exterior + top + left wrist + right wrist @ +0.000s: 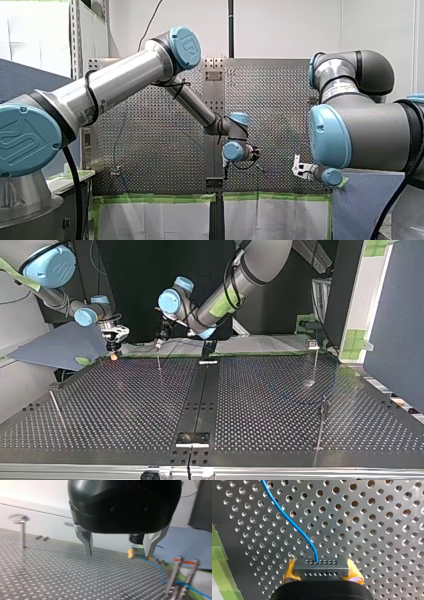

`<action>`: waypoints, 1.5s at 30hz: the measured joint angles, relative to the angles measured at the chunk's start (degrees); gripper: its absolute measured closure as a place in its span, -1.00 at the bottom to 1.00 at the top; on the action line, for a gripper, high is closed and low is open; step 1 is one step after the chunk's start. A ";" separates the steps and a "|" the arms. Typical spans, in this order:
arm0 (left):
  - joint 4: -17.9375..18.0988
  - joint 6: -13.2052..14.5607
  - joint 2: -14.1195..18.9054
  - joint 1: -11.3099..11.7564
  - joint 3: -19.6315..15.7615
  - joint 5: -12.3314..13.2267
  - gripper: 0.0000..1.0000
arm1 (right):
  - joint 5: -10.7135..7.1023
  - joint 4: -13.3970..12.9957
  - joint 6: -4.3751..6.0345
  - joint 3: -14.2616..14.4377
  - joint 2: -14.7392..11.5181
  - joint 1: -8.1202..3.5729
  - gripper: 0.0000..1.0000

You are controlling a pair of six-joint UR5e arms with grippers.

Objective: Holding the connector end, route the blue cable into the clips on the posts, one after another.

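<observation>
— Firstly, the front view. What is on record?
— The right end effector (pixel 255 152) is in front of the middle of the grey perforated upright metal board (pixel 165 150). The left end effector (pixel 297 167) is near it, towards the view's right. Neither grip can be read here.

— Top view?
— The thin blue cable (pixel 300 400) shows only faintly. It lies in a loose arc on the board at the view's right, near a slim metal post (pixel 316 360) with a small clip on top.

— Left wrist view?
— The left end effector (pixel 118 554) is spread wide and empty, and its fingers (pixel 87 543) are smooth bare metal. Ahead, the cable (pixel 162 577) runs to a pair of thin metal posts (pixel 175 575) carrying orange clips (pixel 185 561). I cannot tell whether it is seated in them.

— Right wrist view?
— The right end effector (pixel 322 568) is clamped by its yellow pads (pixel 290 572) on the dark grey rectangular connector block (pixel 321 574). The block is matt, with two rows of small holes. The cable (pixel 294 525) leaves its top face in a soft S-curve, so I judge it pliant.

— Recommendation for the step in hand?
— In my judgement:
  - Hold the block square and firm.
  - Lead the cable with light, even tension.
  - Lower it into each clip from above.
  - Do not tug sideways, since the posts look slender enough to flex.
  - The free left end effector could steady the slack.
</observation>
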 joint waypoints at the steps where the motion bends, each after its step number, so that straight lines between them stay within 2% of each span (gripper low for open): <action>1: 0.45 -0.45 0.47 0.10 -0.48 -0.05 -0.98 | -0.07 0.01 0.02 -0.01 0.00 -0.09 1.00; 5: 2.44 -1.83 2.62 0.49 -2.63 -0.76 -0.98 | -0.27 0.02 0.15 -0.03 0.01 -0.36 1.00; 11: 3.32 -3.25 5.84 0.94 -5.86 -2.63 -0.98 | -0.52 0.10 0.31 -0.04 0.01 -0.45 1.00; 25: 1.47 -4.19 12.50 1.20 -12.50 -4.27 -0.98 | -0.77 0.20 0.42 -0.02 0.14 -0.46 1.00; 33: 3.65 -6.30 16.48 1.59 -16.48 -4.70 -0.98 | -1.06 0.24 0.54 -0.02 0.20 -0.34 1.00; 41: 3.05 -6.91 20.83 1.87 -20.84 -6.09 -0.98 | -1.17 0.29 0.74 -0.03 0.25 -0.45 1.00; 45: 3.84 -7.40 22.96 1.94 -22.96 -6.38 -0.98 | -1.13 0.22 0.69 -0.03 0.27 -0.46 1.00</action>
